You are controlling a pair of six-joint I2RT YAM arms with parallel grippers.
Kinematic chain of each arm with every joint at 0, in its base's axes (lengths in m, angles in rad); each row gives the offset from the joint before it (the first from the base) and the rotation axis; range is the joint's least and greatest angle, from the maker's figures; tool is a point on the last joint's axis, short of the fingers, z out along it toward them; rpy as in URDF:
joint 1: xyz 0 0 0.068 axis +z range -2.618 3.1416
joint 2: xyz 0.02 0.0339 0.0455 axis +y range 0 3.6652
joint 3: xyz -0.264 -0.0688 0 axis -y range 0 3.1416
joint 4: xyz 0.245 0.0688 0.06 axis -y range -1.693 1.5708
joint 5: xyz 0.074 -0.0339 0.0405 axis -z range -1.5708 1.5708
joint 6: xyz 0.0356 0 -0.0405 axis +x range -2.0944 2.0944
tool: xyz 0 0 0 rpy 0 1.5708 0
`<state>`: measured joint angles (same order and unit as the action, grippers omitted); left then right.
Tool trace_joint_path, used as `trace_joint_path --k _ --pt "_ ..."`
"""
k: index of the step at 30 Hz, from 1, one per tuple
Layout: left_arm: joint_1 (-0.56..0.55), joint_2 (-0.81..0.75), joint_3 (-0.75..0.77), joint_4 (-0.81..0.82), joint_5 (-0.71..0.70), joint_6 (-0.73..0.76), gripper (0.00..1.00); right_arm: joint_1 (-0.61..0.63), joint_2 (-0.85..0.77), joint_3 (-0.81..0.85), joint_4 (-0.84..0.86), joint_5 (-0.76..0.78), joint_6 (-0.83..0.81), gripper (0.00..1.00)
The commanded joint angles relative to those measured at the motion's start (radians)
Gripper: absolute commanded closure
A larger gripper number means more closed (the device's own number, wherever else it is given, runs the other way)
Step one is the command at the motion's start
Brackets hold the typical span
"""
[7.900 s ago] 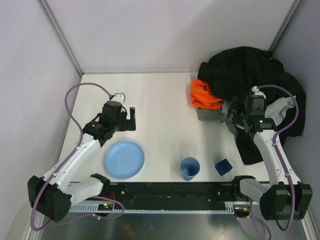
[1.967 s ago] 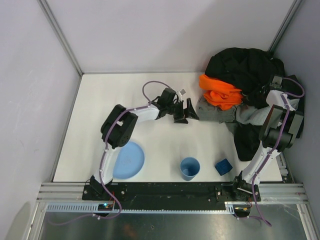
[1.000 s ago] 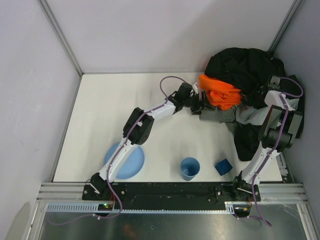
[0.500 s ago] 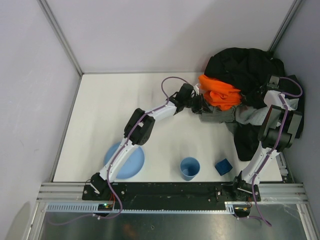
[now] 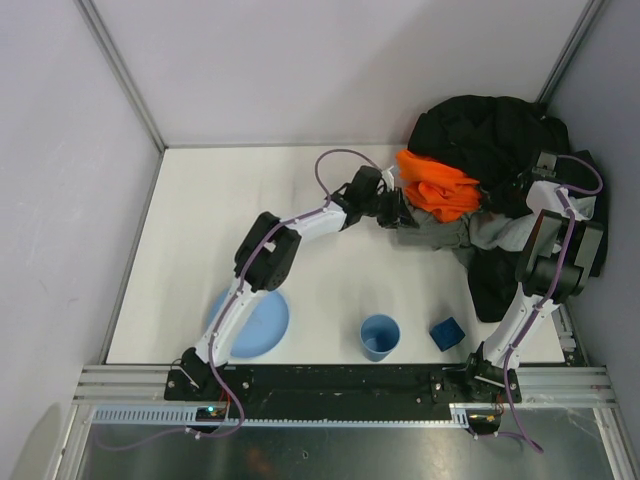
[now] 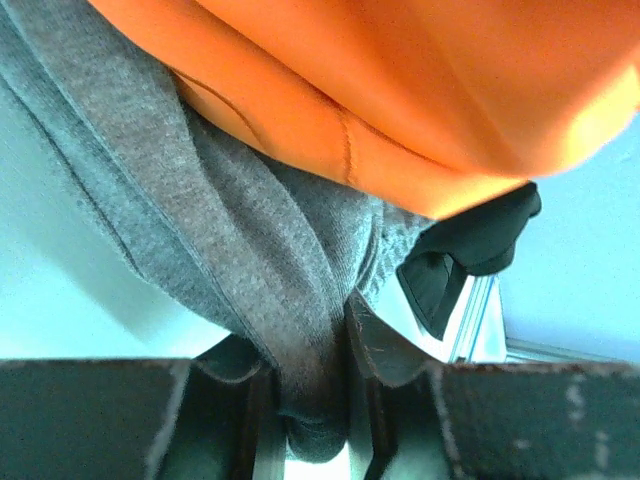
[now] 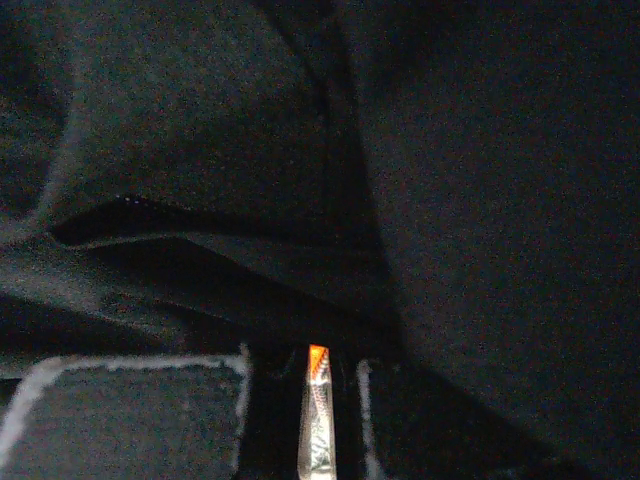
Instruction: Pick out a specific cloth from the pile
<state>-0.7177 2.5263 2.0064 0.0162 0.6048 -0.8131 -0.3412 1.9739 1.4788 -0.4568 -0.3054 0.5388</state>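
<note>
Two pincers at the pile (image 5: 490,150), upper right: left pincer (image 6: 312,400) pinches the grey cloth (image 6: 190,240) beneath the orange cloth (image 6: 400,90); right pincer (image 7: 317,400), pressed together, against the black jacket (image 7: 450,150).

folds of black jacket (image 7: 300,150), right pincer (image 7: 303,372) closed below, orange sliver (image 7: 316,356), possibly cloth

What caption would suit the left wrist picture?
Left pincer shut on a fold of the grey cloth, under the orange cloth.
</note>
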Motion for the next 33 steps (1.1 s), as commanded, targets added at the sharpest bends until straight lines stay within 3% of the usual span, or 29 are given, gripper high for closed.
trace_joint_path --k 1,16,33 --pt "0.0 -0.201 -0.065 -0.022 0.06 0.081 0.88 -0.003 0.074 -0.057 -0.123 0.095 -0.023 1.0" --pt "0.046 -0.51 -0.166 -0.024 0.075 0.124 0.9 -0.01 0.031 -0.063 -0.168 0.113 -0.032 1.0" --pt "0.125 -0.785 -0.159 -0.024 0.127 0.063 0.91 -0.014 -0.011 -0.099 -0.19 0.131 -0.05 1.0"
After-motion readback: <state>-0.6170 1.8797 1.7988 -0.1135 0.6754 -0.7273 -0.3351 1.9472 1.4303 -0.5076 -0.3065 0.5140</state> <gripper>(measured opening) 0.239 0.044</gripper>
